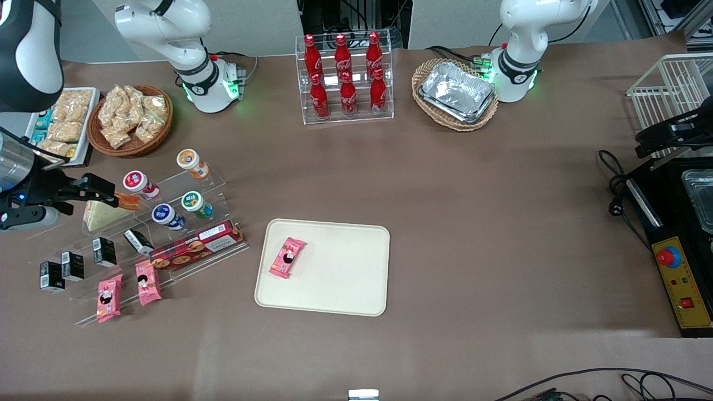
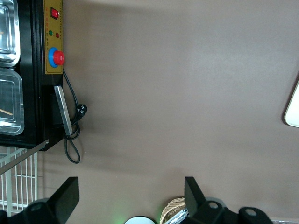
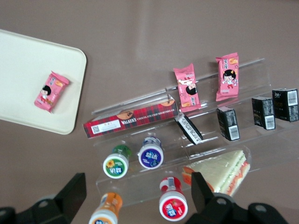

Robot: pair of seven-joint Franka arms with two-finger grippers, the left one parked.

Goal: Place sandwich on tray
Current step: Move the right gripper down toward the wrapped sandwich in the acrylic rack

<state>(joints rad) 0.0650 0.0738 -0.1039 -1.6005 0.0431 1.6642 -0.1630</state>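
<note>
On the clear acrylic stepped rack [image 1: 167,223], at the working arm's end of the worktop [image 1: 445,223], the sandwich [image 1: 103,214] is shown lying on an upper step, beside the capped bottles [image 1: 167,214]. High above it, the claw [image 1: 106,189] is seen spread and holding nothing. The approach step is judged in hand; next, descent and closure on the wedge are called for. One pink snack packet [image 1: 287,257] is carried by the tray [image 1: 345,289], well apart.
</note>
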